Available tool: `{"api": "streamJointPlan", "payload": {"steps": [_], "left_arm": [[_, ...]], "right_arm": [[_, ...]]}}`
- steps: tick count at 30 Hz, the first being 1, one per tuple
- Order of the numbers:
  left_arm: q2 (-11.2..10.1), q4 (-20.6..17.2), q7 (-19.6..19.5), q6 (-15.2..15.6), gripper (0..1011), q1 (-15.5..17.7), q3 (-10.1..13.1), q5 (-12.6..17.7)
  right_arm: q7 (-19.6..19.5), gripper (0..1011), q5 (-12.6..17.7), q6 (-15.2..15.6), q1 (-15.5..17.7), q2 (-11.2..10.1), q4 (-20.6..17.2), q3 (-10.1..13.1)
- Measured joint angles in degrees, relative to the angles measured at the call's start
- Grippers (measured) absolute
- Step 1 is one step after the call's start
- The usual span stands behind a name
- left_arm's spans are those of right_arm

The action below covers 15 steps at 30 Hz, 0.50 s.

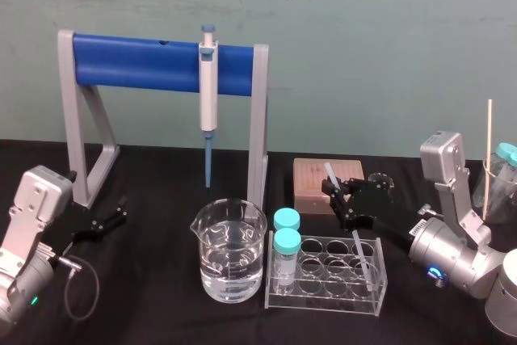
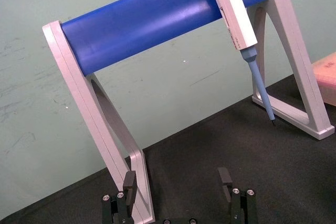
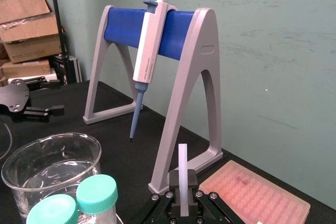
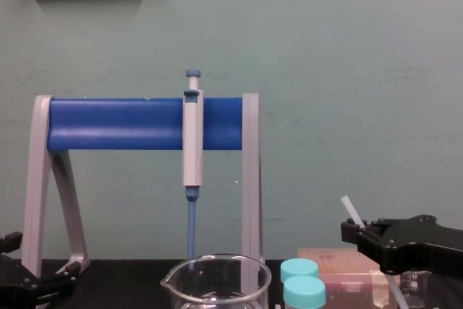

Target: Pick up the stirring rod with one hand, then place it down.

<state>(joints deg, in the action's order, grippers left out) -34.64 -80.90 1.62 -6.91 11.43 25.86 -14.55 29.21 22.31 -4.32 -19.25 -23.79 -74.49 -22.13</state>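
Before us a black table (image 1: 161, 317) runs back to a pale green wall (image 1: 363, 38). On it stands a grey pipette stand (image 1: 137, 62) with a blue crossbar, and a white pipette (image 1: 208, 94) with a blue tip hangs from it. In front we see a glass beaker (image 1: 230, 252) part full of clear liquid. Just beside it is a clear tube rack (image 1: 323, 298) with two teal-capped vials (image 1: 286, 246) at its left end. A pinkish tip box (image 1: 311, 179) lies behind the rack.

The right gripper (image 1: 343, 202) hovers over the rack's right half, its fingers closed tight on the stirring rod (image 1: 358, 244). In the right wrist view we see the rod (image 3: 182, 169) pinched between the two pads. The rod is tilted: its upper end sticks up past the fingers toward the stand, and its lower part slants down into the rack's right end. We cannot tell whether its tip touches anything there.

The left gripper (image 1: 121, 209) sits low over the table at the far left, near the stand's foot. Its fingers (image 2: 130, 179) are spread wide and hold nothing.
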Motion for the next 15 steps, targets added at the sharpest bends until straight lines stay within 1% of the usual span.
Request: {"api": "streamJointPlan", "payload": {"steps": [10,15], "left_arm": [[0.0,0.0,0.0,0.0,1000,0.0,0.0,0.0],[0.0,0.0,0.0,0.0,1000,0.0,0.0,0.0]], "right_arm": [[0.0,67,0.0,0.0,0.0,0.0,0.0,0.0],[-0.2,67,0.0,-1.3,0.2,0.4,-0.2,0.8]]}}
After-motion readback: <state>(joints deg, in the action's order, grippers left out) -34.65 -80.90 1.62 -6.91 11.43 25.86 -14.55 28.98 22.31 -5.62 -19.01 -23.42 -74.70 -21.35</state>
